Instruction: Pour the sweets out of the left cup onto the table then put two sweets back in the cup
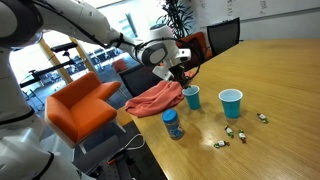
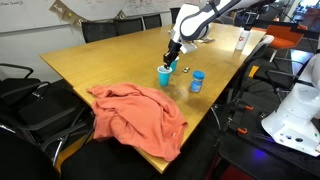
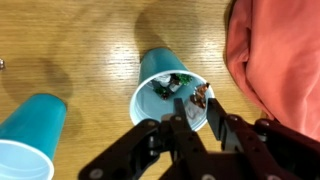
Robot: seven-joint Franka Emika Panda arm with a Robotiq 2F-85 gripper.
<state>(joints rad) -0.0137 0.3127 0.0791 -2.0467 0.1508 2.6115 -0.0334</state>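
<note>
Wrist view: left cup point(image 3: 155, 65), deep teal tapered plastic, centre frame, upright on the table point(image 3: 90, 40). Mouth up, long axis vertical. Sweets point(image 3: 182, 88) in dark, green and pale wrappers lie inside at the bottom. My gripper point(image 3: 197, 120) enters from the lower edge pointing down, fingers narrow, astride the cup's near rim; whether they pinch it I cannot tell. In an exterior view, my arm point(image 1: 90, 25) reaches in from upper left; loose sweets point(image 1: 230, 131) lie at lower right.
</note>
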